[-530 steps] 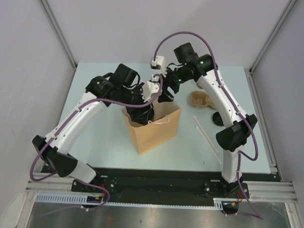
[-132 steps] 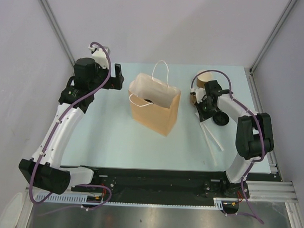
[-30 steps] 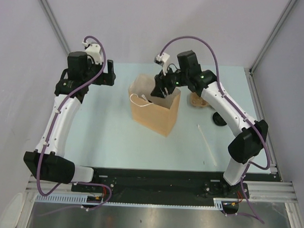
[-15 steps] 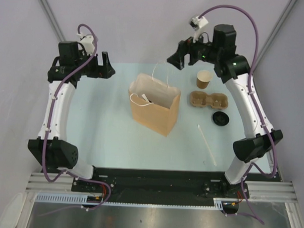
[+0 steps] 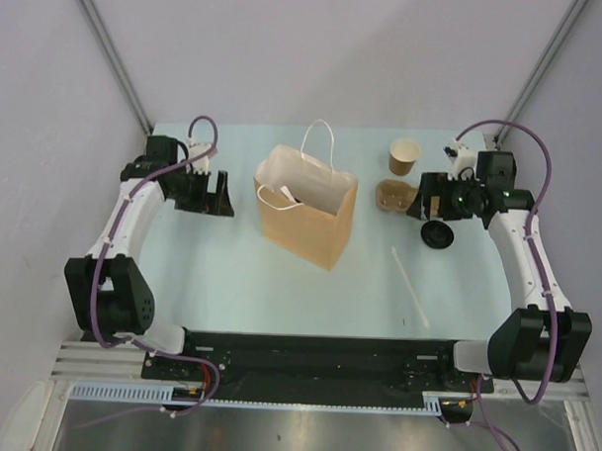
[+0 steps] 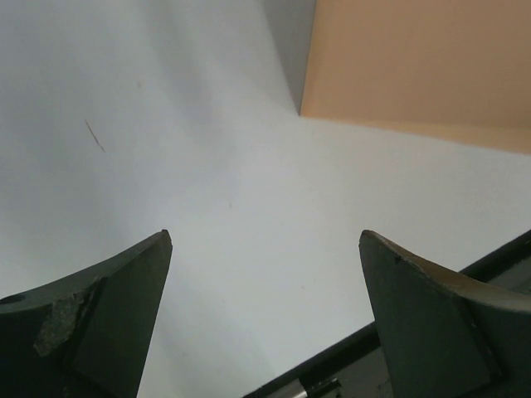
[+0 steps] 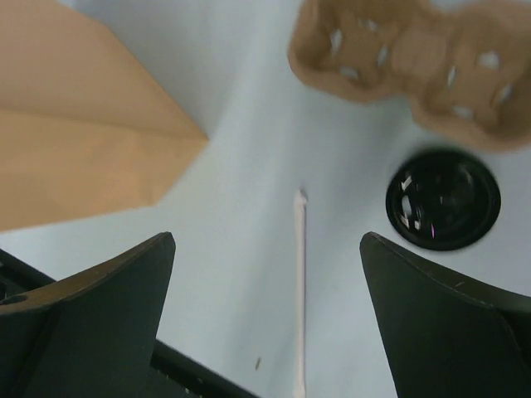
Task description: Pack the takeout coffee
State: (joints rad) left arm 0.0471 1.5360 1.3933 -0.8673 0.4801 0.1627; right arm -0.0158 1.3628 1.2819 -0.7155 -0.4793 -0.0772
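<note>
One kraft paper cup (image 5: pixel 404 157) stands upright and uncovered at the far right of the pale table (image 5: pixel 200 271), well apart from the left arm and just beyond the flat cardboard cup carrier (image 5: pixel 394 197). A round black lid (image 5: pixel 436 234) lies flat on the table just on the near side of the carrier's right end, on no cup. The tall brown paper bag (image 5: pixel 311 221) stands open at mid-table with one white handle upright and the other folded down over its mouth (something dark shows inside the opening, but it is too small to tell what). A thin white stick (image 5: pixel 410 287) lies on the table nearer the arms, between the bag and the right arm. The left gripper (image 6: pixel 265 236) is spread wide and grasps nothing; it hovers to the left of the bag, and its wrist camera shows only bare table between the fingers, with the bag's side ahead. The right gripper (image 7: pixel 267 240) is likewise released, jaws wide apart, over the table by the carrier, with the carrier, lid, stick and a bag corner all in its wrist view and none between its fingers.
</note>
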